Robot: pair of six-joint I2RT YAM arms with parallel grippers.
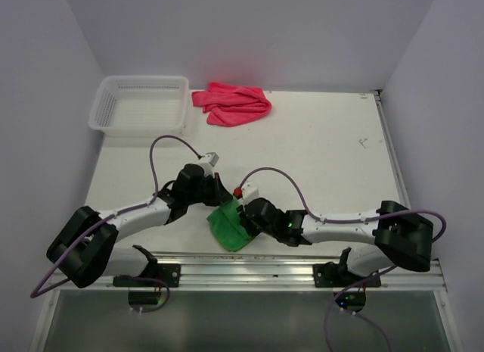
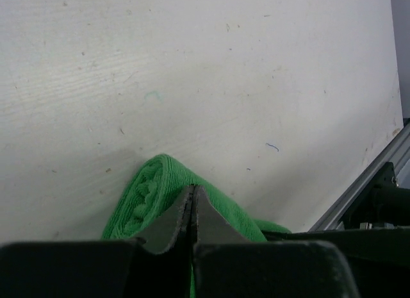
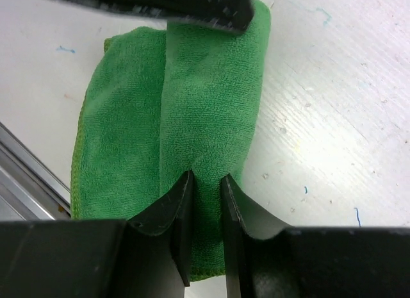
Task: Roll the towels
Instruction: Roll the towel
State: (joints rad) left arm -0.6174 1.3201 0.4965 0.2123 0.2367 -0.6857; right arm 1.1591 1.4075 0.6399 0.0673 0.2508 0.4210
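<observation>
The green towel [image 1: 229, 229] lies folded over at the near edge of the table [image 1: 325, 155], between the 2 grippers. The right gripper [image 3: 206, 181] pinches a raised fold of it. The left gripper [image 2: 193, 190] is closed tight at the towel's end, possibly catching cloth. The pink towel [image 1: 233, 104] lies crumpled beside the basket [image 1: 113, 110].

White-black arms [image 1: 136, 212], purple cables [image 1: 172, 136]

Lighting is bright, even and diffuse, from overhead. The table [image 1: 325, 147] shows a patch of glare in the right wrist view; shadows on it are faint and soft-edged. In the right wrist view the green towel [image 3: 211, 106] pile is sharp; the right gripper [image 3: 206, 179] is dark and underexposed.
</observation>
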